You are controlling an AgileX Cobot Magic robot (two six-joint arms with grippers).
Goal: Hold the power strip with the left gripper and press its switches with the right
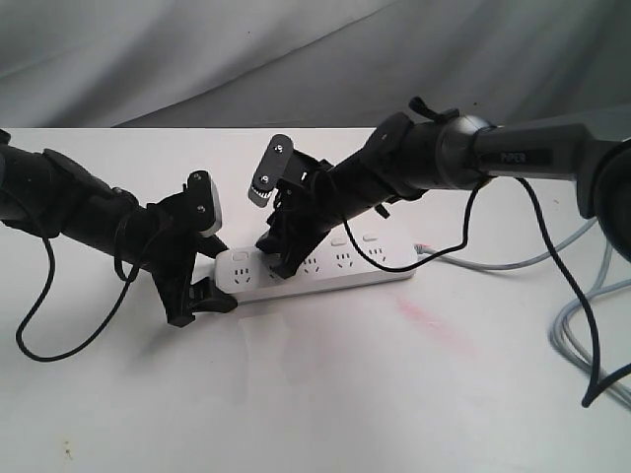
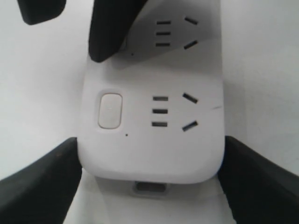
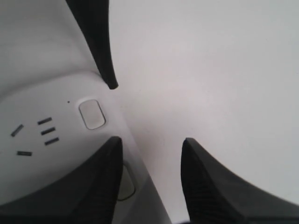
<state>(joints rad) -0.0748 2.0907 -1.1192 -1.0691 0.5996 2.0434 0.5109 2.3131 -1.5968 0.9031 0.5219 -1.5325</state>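
Observation:
The white power strip lies flat on the table, its grey cord running off to the right. My left gripper straddles the strip's left end. In the left wrist view its black fingers press both sides of the power strip, so it is shut on it. The end switch is uncovered there. My right gripper is open. One of its fingertips rests over the second switch, mostly hiding it; the other hangs over bare table beyond the strip's edge.
The white table carries a faint pink smear right of the strip. Thick grey cables run along the right edge, and a loose black cable loop hangs under the left arm. Grey cloth backs the scene.

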